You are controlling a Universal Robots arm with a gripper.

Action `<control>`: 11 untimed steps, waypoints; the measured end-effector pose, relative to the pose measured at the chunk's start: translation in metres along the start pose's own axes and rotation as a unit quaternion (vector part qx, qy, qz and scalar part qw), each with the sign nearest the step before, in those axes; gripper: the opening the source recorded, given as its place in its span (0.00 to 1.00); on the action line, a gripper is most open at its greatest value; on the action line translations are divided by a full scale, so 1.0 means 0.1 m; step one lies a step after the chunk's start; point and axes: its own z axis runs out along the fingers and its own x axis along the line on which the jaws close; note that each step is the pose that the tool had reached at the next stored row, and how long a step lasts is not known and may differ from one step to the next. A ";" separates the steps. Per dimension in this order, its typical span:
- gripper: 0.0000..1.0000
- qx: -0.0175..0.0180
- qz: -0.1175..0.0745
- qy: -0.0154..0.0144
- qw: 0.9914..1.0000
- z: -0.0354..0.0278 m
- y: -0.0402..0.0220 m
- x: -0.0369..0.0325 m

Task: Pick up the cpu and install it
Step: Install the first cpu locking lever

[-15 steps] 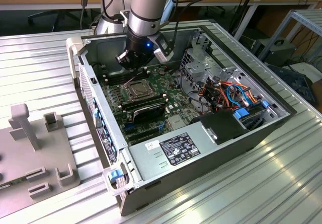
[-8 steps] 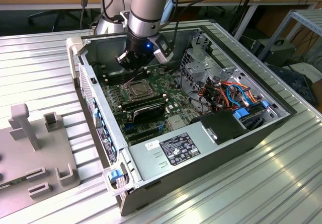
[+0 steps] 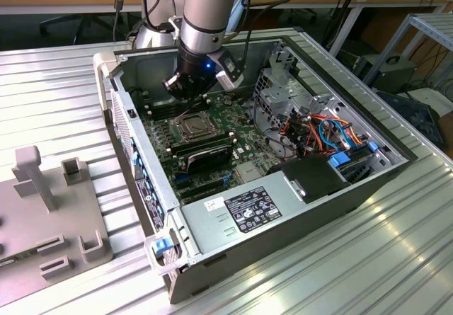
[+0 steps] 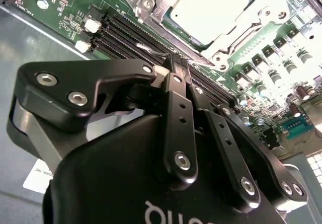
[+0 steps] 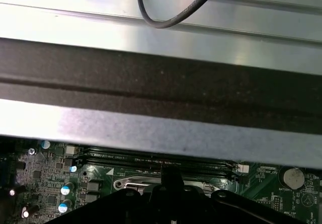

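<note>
One arm reaches into the open computer case (image 3: 297,187) lying on the ribbed metal bench (image 3: 396,258). In the second wrist view the gripper (image 4: 177,65) has its fingers (image 4: 173,113) pressed together, nothing between them, tips just above the black memory slots (image 4: 126,35) on the green motherboard (image 4: 60,7). The cpu (image 4: 214,5), its silver-grey top up, sits seated in the socket frame (image 4: 241,32), just beyond the fingertips and apart from them. In the exterior view the cpu (image 3: 192,124) lies below the gripper (image 3: 185,90).
</note>
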 end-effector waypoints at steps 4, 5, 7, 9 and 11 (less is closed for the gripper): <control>0.11 0.001 0.000 0.000 1.000 -0.018 0.004 -0.001; 0.11 0.001 0.000 0.000 1.000 -0.019 0.008 -0.001; 0.11 0.001 0.000 0.000 1.000 -0.019 0.014 -0.002; 0.11 0.001 0.000 0.000 1.000 -0.017 0.025 -0.002; 0.11 0.001 0.000 0.000 1.000 -0.016 0.035 -0.003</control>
